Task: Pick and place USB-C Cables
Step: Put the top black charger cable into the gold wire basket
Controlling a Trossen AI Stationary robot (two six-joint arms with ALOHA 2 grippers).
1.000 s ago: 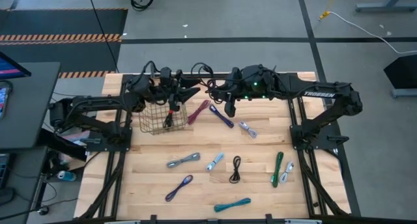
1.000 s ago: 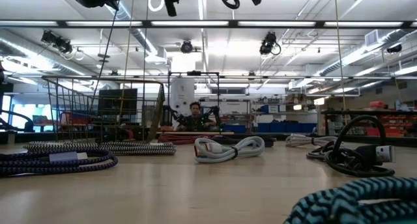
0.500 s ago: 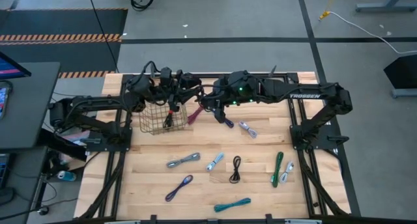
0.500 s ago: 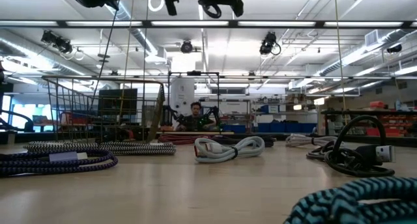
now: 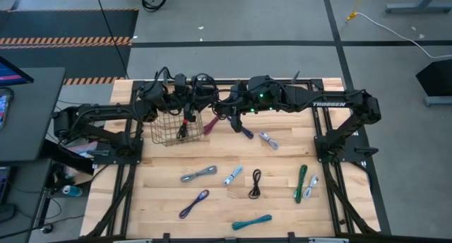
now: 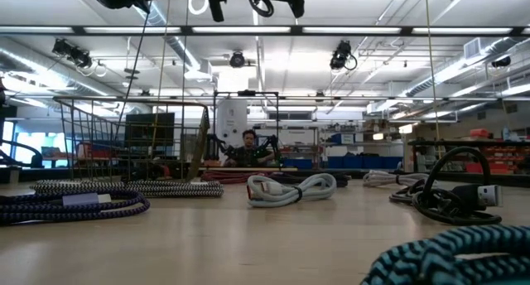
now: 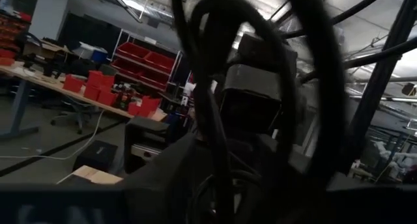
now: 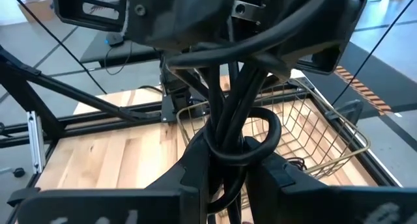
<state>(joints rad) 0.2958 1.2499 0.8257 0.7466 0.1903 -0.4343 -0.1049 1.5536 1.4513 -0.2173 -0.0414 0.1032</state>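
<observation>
My right gripper hangs high above the table's far side, just right of the wire basket, shut on a black USB-C cable. That cable shows as a dark loop in the low view. My left arm's gripper is closing on the same cable. Several cables lie flat on the table: maroon, purple, grey-silver, grey, black, green, teal. A dark cable is inside the basket. My right gripper pinches the black cable's bundled strands between its two fingers. The strands and a loop stick out past the fingertips. The cable is lifted clear of the table.
The left arm's wrist housing stands close in front of my right gripper. The basket sits on the far left part of the table. Metal frames flank the wooden top. A person sits far behind the table.
My right gripper has moved toward the table's left, closer to the basket and the left arm, carrying the black cable high above the table. Most of that travel came early; it has slowed since. The cables on the table have stayed put.
</observation>
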